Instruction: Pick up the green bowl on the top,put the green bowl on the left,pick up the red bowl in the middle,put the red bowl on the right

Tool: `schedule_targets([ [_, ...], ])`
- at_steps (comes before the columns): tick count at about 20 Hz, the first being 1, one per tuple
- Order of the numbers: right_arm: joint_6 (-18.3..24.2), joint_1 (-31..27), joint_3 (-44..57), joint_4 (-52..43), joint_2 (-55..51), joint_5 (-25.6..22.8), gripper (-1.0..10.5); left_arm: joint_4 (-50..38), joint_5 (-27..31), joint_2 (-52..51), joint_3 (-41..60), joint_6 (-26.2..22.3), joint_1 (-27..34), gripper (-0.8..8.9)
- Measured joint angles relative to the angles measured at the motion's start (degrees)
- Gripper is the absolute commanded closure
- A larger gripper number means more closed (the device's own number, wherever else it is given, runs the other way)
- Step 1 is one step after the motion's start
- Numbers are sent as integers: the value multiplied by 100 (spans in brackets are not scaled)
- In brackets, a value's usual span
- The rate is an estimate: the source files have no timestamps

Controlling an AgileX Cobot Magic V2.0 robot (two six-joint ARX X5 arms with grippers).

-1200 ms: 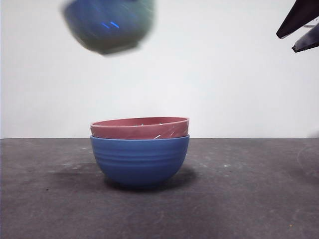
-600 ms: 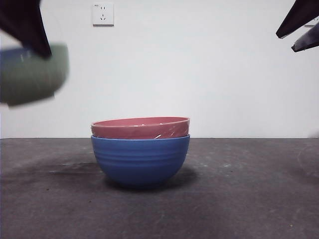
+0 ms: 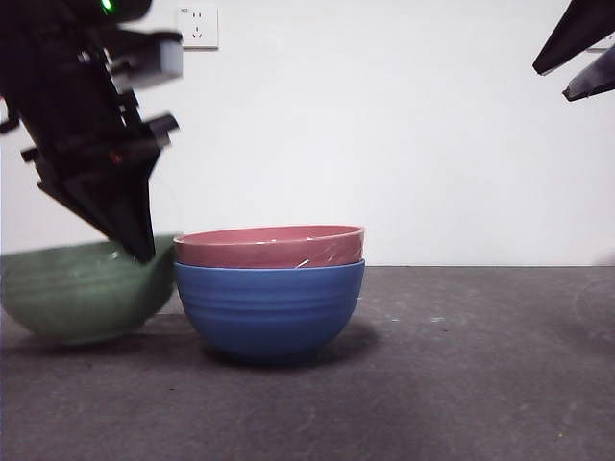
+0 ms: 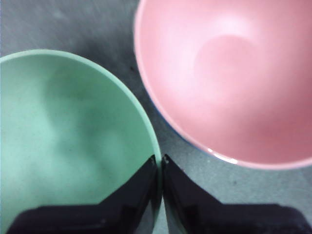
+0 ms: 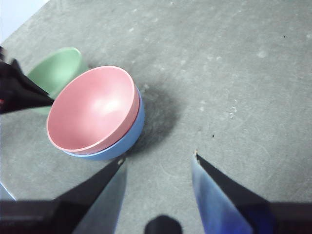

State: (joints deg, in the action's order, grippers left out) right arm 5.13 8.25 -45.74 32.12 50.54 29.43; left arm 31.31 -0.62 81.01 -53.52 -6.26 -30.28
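Observation:
The green bowl (image 3: 82, 293) sits low at the left of the front view, right beside the blue bowl. My left gripper (image 3: 135, 252) is shut on its rim; in the left wrist view the jaws (image 4: 161, 163) pinch the green bowl (image 4: 63, 141) wall. The red bowl (image 3: 271, 246) is nested in a blue bowl (image 3: 269, 307) at the table's middle, and also shows in the left wrist view (image 4: 234, 73) and the right wrist view (image 5: 92, 109). My right gripper (image 5: 157, 158) is open and empty, high above the table at the right.
The dark grey table (image 3: 461, 365) stretches to the right of the stack. A white wall with a socket (image 3: 197, 27) stands behind. The right arm's black tips (image 3: 581, 53) show at the top right corner.
My left gripper has carried the green bowl from high above the stack leftward and down to table level beside the blue bowl. The stack and the right arm have not moved.

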Motion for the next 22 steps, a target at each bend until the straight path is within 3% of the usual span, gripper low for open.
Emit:
schedule_targets([
  [3,2,0,0,0,0,0,729,-39,2,116,0,-2,-4,789],
  [6,0,0,0,0,0,2,729,-44,2,107,0,4,-4,518],
  [10,-59,2,0,-68,0,9,729,31,-9,-240,-52,57,-4,517],
  [14,-149,332,-136,-170,103,-35,729,74,-398,-1259,-306,142,-4,517],
  [18,-90,1117,-988,96,658,-616,725,450,-400,-2472,-319,240,146,517],
  [22,251,2192,-2118,654,1596,-1451,724,1064,-398,-3421,-317,304,861,517],
])
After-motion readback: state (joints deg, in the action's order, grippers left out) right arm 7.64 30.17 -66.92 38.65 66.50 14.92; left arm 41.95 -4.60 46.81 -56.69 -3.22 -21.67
